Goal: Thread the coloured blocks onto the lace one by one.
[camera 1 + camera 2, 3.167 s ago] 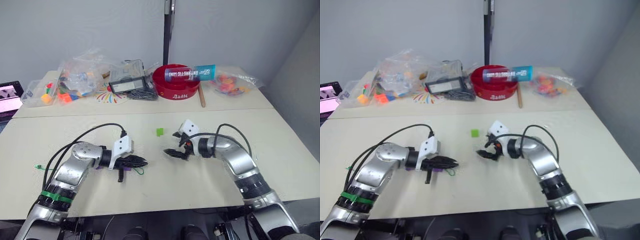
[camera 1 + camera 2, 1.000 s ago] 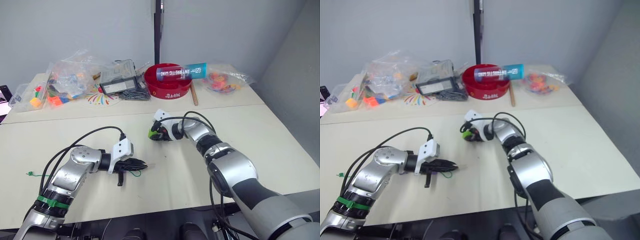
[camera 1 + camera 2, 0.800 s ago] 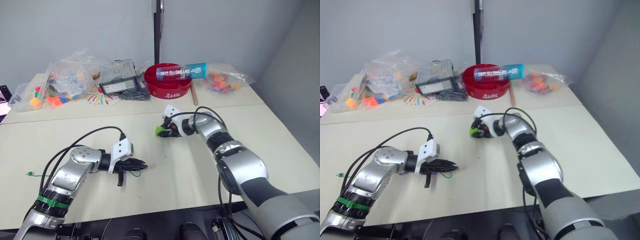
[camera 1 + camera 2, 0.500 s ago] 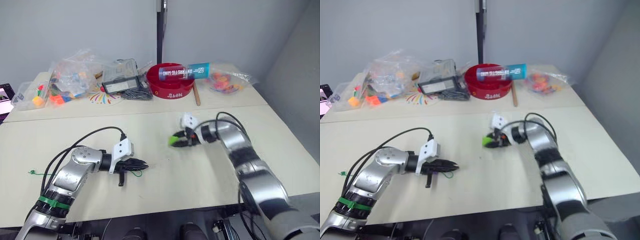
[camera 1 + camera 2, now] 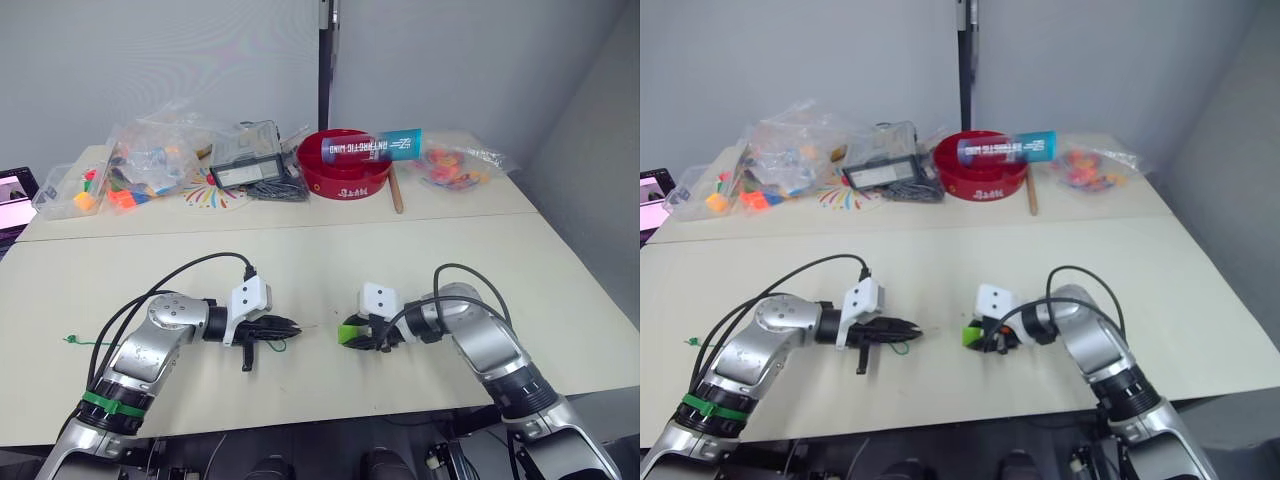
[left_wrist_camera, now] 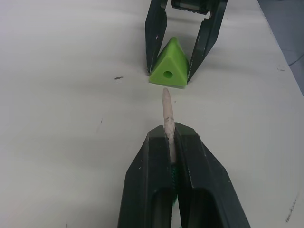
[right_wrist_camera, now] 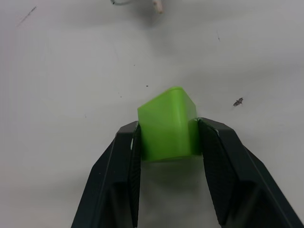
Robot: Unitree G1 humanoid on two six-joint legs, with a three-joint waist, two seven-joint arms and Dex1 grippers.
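My left gripper (image 6: 169,134) is shut on the lace, whose pale stiff tip (image 6: 167,107) sticks out ahead of the fingers. The green cord (image 5: 274,347) loops below the gripper, and its far end (image 5: 72,339) lies near the table's left edge. My right gripper (image 7: 167,129) is shut on a light green block (image 7: 167,126) low over the table. The block (image 6: 169,66) turns a face with a round hole toward the lace tip, a short gap away. In the head views the two grippers face each other, left (image 5: 294,328) and right (image 5: 352,336), near the table's front middle.
At the back stand a red bowl (image 5: 342,175) with a blue can (image 5: 370,146) across it, a black box (image 5: 245,172), clear bags of toy pieces (image 5: 150,160), another bag (image 5: 455,165) at the right and a wooden stick (image 5: 396,195). Black cables arch over both arms.
My right gripper has carried the light green block from the table's middle back toward me, down in front of the lace tip. The left gripper has kept its hold and place.
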